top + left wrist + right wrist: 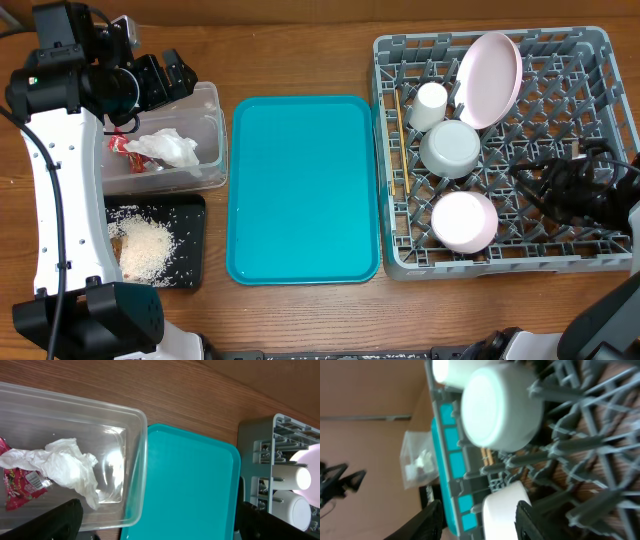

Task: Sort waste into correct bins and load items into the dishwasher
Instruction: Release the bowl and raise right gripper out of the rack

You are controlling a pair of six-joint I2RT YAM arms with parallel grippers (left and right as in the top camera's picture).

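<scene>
The clear tub [210, 150] holds the crumpled tissue [165, 148] and the red wrapper [20, 487]. Below it, the black tray [190, 215] carries the rice [145, 248]. My left gripper [170, 78] hovers open over the tub's right end, holding nothing. The grey rack [580, 60] holds the cup [431, 105], pink plate [488, 80], greyish bowl [450, 148], chopsticks [396, 130] and small pink-white bowl [464, 220]. Low over the rack, my right gripper [480, 522] is open. Its jaws are above empty slots, to the right of the bowls.
The large teal serving tray [303, 190] lies between the bins and the rack. The rack's upright pegs [580, 445] crowd around my right gripper. Bare wooden table shows along the top and bottom edges.
</scene>
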